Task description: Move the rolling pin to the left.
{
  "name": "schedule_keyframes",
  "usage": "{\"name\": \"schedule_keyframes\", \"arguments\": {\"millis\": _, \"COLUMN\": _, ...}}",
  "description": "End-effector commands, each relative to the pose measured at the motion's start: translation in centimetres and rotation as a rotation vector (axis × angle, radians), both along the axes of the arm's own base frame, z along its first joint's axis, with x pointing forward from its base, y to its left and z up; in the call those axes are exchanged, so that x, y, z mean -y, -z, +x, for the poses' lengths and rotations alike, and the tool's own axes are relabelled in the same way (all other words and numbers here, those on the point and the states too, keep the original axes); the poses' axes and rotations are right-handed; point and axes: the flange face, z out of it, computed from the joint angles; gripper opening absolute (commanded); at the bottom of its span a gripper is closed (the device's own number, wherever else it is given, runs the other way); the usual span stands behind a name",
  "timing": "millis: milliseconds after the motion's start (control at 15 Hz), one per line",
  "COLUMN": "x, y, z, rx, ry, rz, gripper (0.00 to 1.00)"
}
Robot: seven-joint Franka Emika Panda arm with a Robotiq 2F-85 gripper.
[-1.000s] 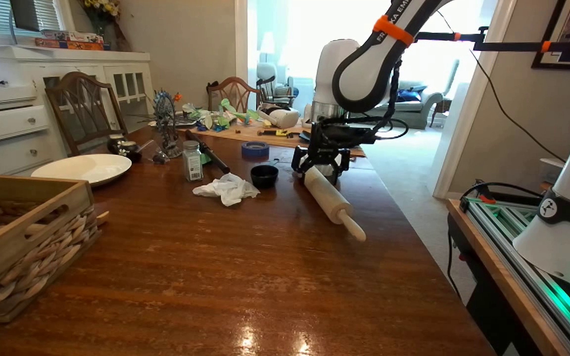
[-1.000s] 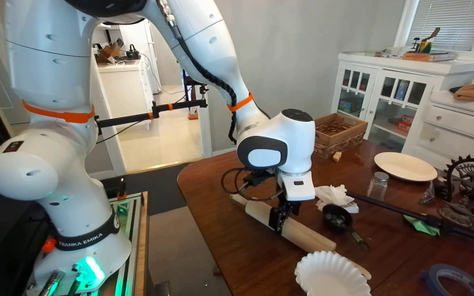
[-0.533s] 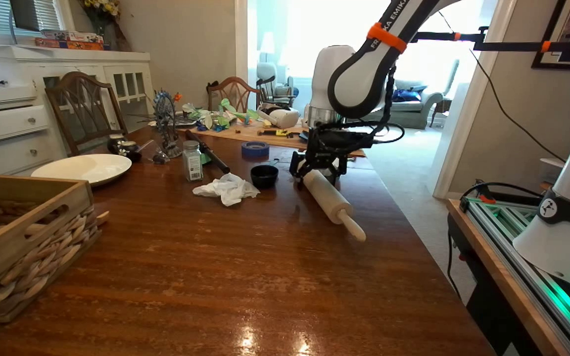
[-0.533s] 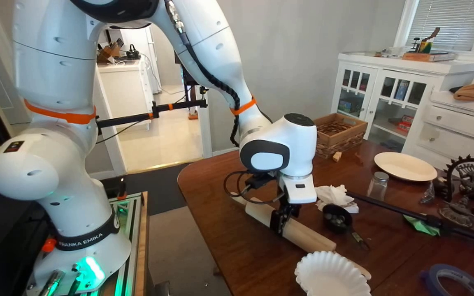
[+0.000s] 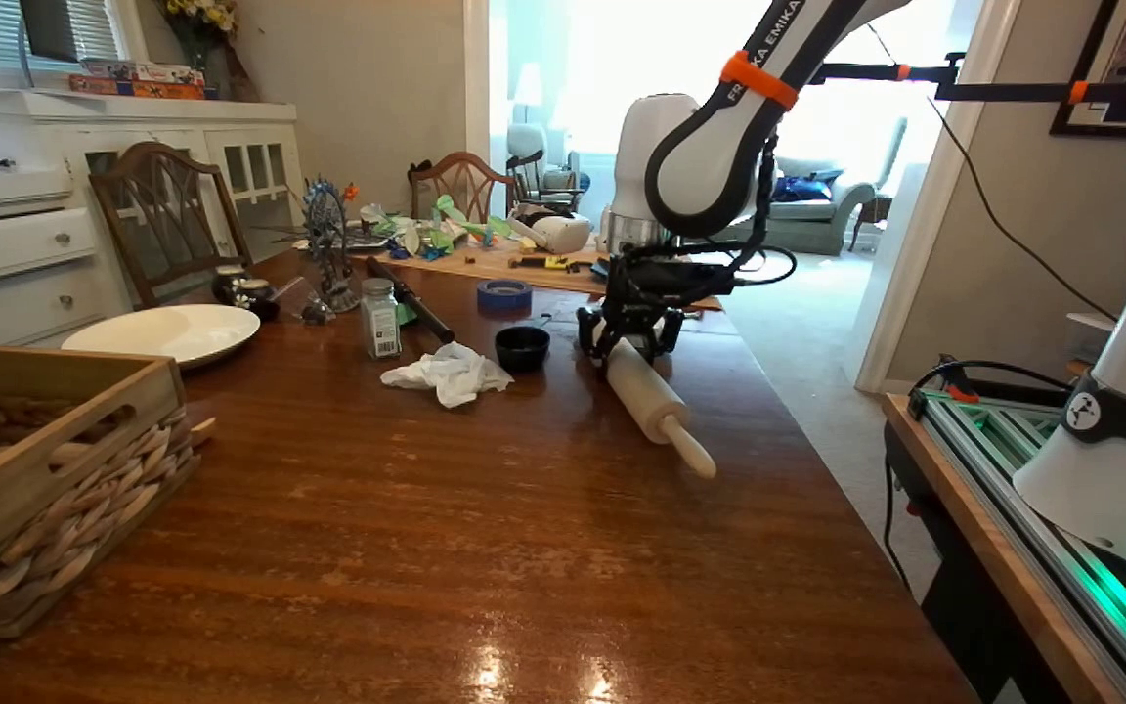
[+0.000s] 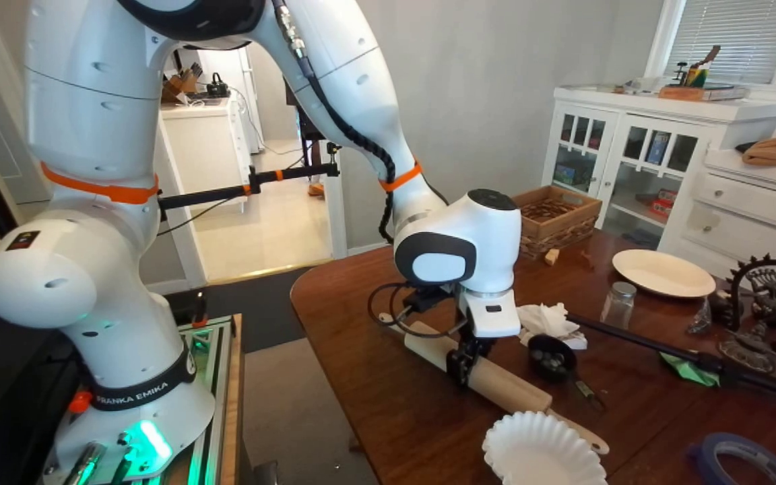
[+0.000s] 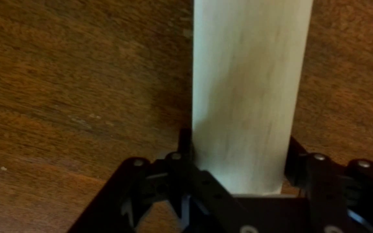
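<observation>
The rolling pin [image 5: 646, 391], a pale wooden cylinder, lies on the brown table near its edge in both exterior views. My gripper [image 6: 467, 364] reaches straight down over the pin's barrel, around its middle. In the wrist view the barrel [image 7: 248, 81] runs up the picture between the two black fingers. The left finger [image 7: 184, 142] and the right one are closing on its sides, but the gripper [image 7: 240, 152] is not yet shut on it. One knob handle points toward the camera in an exterior view. The pin still appears to rest on the tabletop.
A small black bowl [image 5: 522, 349] and crumpled white paper [image 5: 451, 374] sit beside the pin. A white fluted dish [image 6: 543, 451] stands close to one handle. Farther off are a blue tape roll [image 5: 504, 295], a glass jar [image 5: 380, 323] and a woven basket [image 5: 123, 508].
The arm has come down slightly. The gripper's fingers are closing from wide apart onto the barrel, and the rolling pin has shifted a little.
</observation>
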Motion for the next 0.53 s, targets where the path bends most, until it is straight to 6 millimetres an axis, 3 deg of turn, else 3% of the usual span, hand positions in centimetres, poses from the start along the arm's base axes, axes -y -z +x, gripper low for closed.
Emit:
{"name": "schedule_keyframes", "arguments": {"millis": 0, "x": 0.0, "y": 0.2, "z": 0.2, "rx": 0.009, "ry": 0.002, "rz": -0.004, "gripper": 0.38}}
{"name": "schedule_keyframes", "arguments": {"millis": 467, "x": -0.7, "y": -0.8, "z": -0.9, "rx": -0.021, "ry": 0.016, "rz": -0.001, "gripper": 0.38}}
